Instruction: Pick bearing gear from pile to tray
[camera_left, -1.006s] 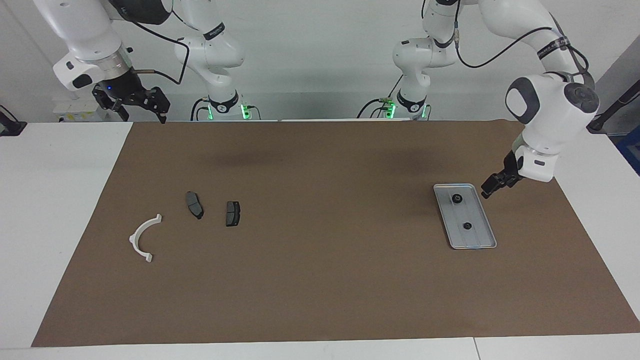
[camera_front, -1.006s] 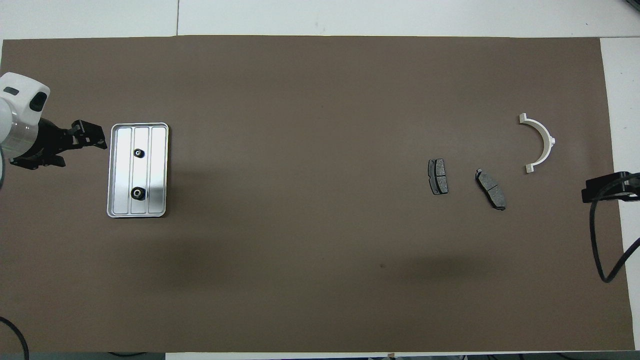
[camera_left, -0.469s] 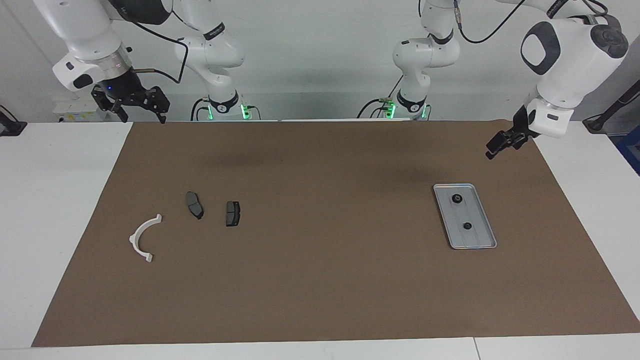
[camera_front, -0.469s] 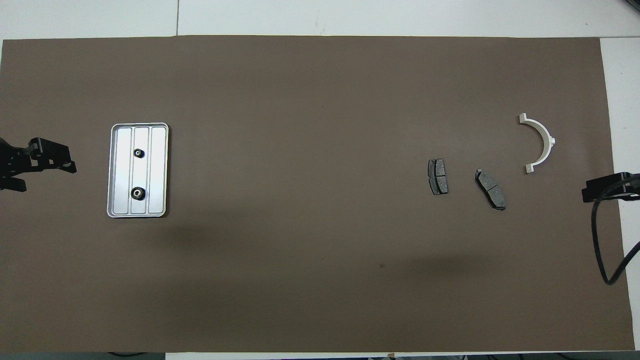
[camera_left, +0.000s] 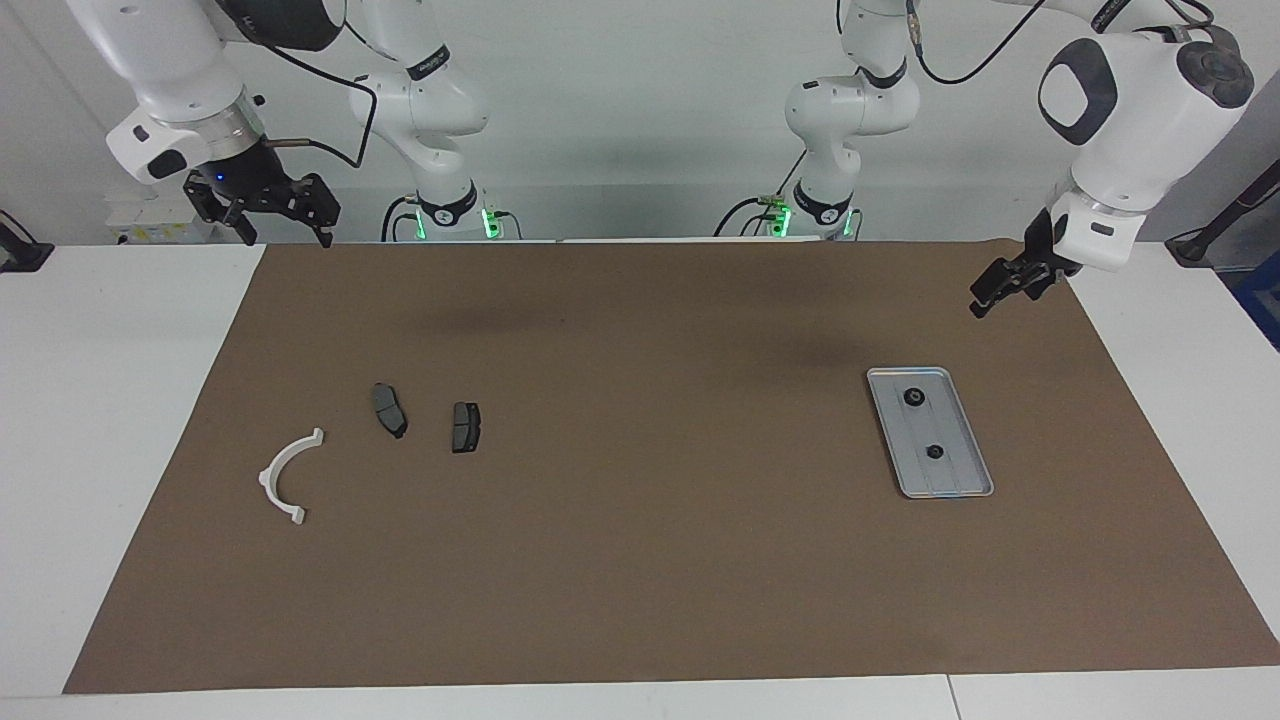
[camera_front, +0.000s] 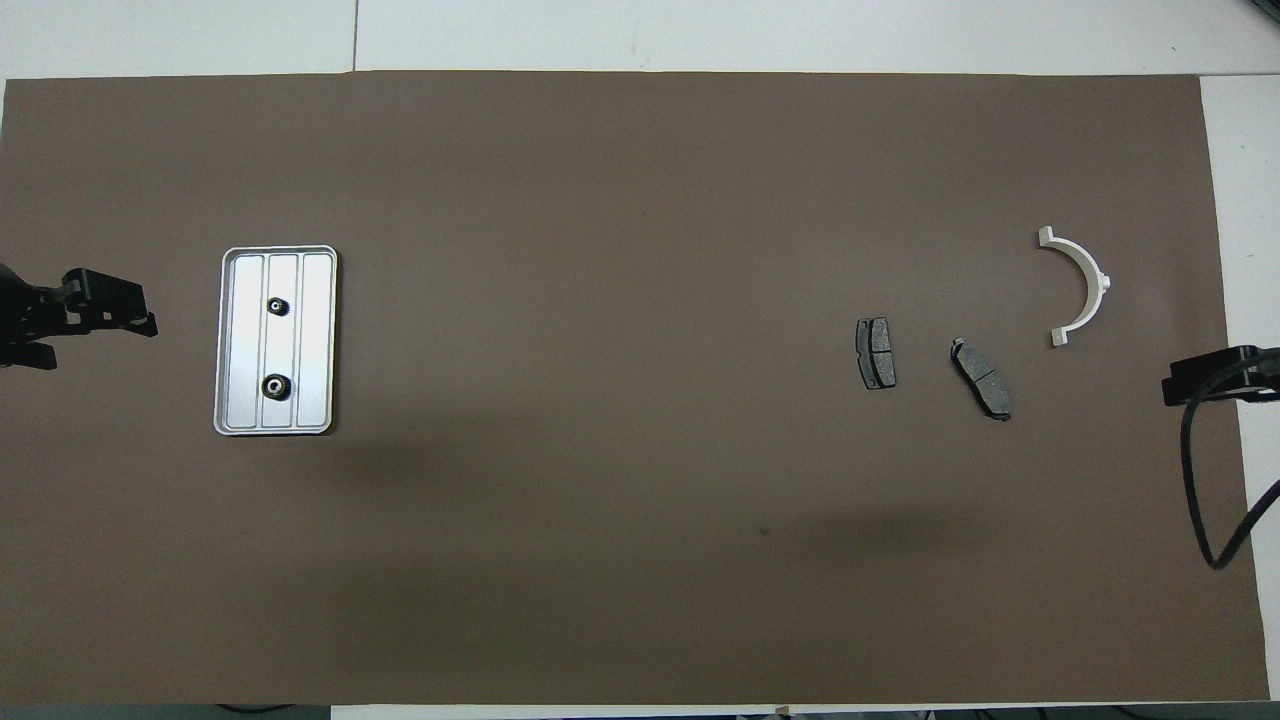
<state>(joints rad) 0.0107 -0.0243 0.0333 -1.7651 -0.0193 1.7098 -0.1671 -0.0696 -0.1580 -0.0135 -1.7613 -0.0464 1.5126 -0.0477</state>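
Brown mat covered your bench; both gears sat in the tray, likely done. Left hand hung empty, fingers apart, over the mat by the tray; right hand waited apart. Brake pads and bracket lay toward the right arm's end.

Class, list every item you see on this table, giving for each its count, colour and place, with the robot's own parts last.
tray: one, silver-grey, left arm's end of the mat.
gears: two, black, in the tray.
brake pads: two, dark grey, right arm's end.
bracket: one, white half-ring, beside the pads.
mat: one, brown, covering the table.
left gripper: open, raised, empty, over the mat's edge.
right gripper: open, raised, empty, waiting at the table's edge.
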